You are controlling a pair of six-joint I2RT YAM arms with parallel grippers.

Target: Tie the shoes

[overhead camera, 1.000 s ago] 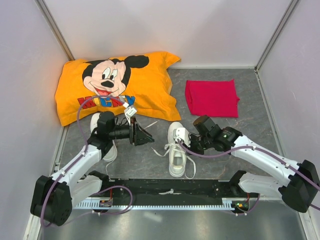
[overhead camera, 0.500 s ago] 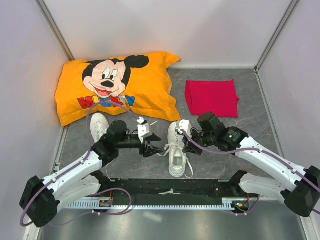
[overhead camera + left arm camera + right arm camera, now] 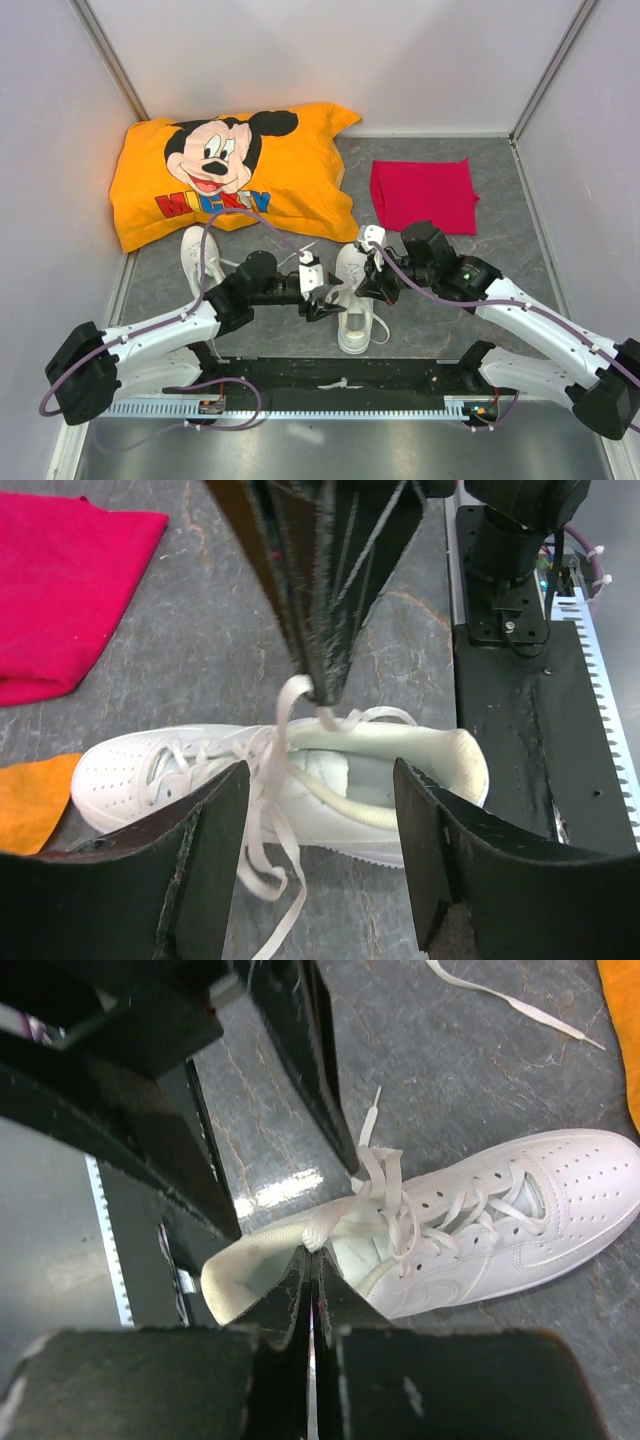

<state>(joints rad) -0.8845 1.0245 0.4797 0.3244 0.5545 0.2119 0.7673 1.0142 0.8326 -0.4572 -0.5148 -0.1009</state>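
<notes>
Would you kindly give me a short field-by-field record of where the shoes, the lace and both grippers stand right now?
worked item: centre shoe, toe pointing away from the arm bases, untied
other item: second shoe, left of it, near the pillow
right gripper: shut on a lace above the shoe's opening
left gripper: open, at the centre shoe's side, holding nothing
bystanders: orange Mickey pillow, red cloth
status: no bow visible on the centre shoe
</notes>
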